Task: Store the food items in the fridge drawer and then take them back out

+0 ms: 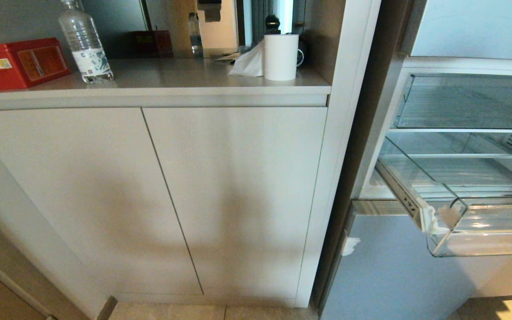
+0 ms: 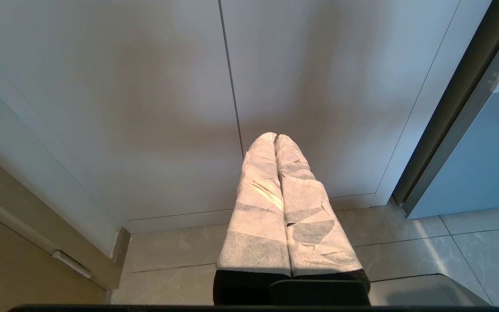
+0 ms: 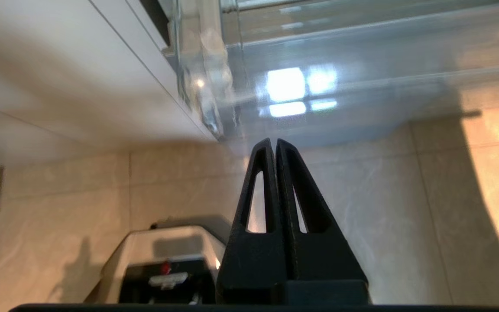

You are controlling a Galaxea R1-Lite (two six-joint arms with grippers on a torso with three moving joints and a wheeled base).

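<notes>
Standing pulled out of the fridge (image 1: 394, 266), your fridge drawer (image 1: 482, 226) shows only its bare ribbed floor.
You see no food items in any view, though the drawer's right end is cut off, so that part stays uncertain. A second clear bin (image 1: 469, 102) sits above, its floor bare too. Your right gripper (image 3: 275, 143) hangs low beneath the drawer's clear front lip, fingers pressed together on nothing, over the tiled floor (image 3: 405, 208). Your left gripper (image 2: 275, 138), fingers wrapped in white and closed tip to tip, points at the white cabinet (image 1: 171, 191). On the counter (image 1: 171, 75) stand a water bottle (image 1: 85, 44), a red box (image 1: 18, 62) and a paper roll (image 1: 280, 55).
</notes>
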